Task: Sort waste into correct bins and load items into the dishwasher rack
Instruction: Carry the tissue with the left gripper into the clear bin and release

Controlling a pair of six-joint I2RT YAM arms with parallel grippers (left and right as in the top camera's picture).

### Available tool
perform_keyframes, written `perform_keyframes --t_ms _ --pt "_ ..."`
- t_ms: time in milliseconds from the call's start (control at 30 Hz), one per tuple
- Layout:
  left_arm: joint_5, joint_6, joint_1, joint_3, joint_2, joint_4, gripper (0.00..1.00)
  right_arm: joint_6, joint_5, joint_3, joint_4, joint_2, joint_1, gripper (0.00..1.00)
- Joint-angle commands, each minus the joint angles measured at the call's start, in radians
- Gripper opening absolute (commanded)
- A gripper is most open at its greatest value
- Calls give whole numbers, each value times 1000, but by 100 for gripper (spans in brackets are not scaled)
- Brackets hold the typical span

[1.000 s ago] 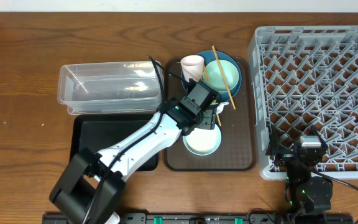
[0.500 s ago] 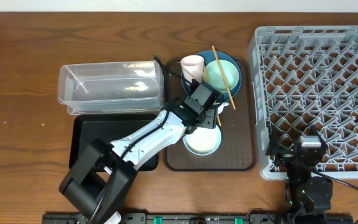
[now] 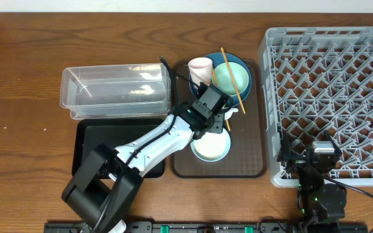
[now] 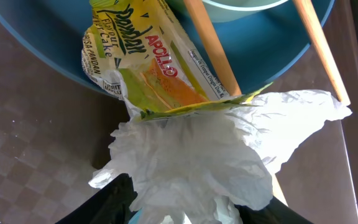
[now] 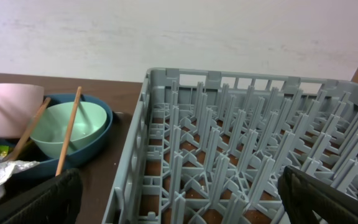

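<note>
We see the grey dishwasher rack (image 3: 329,97) on the counter, just right of the brown serving tray (image 3: 254,162). Left of that tray sit the clear tub (image 3: 112,90) and the black tray (image 3: 102,139). At the tray's far end the dark blue bowl (image 3: 211,58) holds the mint bowl (image 3: 230,77), pink cup (image 3: 200,68) and chopsticks (image 4: 210,43). The light blue bowl (image 3: 210,147) sits at its near end. Mid-tray, the tissue (image 4: 197,155) touches the wrapper (image 4: 148,68). Our left fingers (image 4: 107,205) flank the tissue, and we cannot tell whether they pinch it. Our right fingers (image 5: 36,199) gape apart, empty, well right of the tray.
</note>
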Motion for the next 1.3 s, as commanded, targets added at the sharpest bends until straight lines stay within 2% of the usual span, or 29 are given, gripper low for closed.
perform_keyframes --t_ms 0,200,400,567,800,1000,1267 --pt "-10 -2 -2 4 12 4 51 13 10 -2 -3 -5 -7 99" --pt "-10 -2 -2 0 12 4 39 13 10 -2 -3 -5 -7 99" --pt "-10 -2 -2 -2 12 4 35 13 10 -2 -3 -5 -6 99" --pt "-11 -2 -2 -2 12 5 27 13 10 -2 -3 -5 -7 99" --pt "-43 -2 -2 -2 11 4 6 13 10 -2 -3 -4 -6 99" --pt "-43 -2 -2 4 -24 3 6 13 10 -2 -3 -5 -6 99" --pt "-58 -1 -1 4 -212 -45 6 13 10 -2 -3 -5 -7 99"
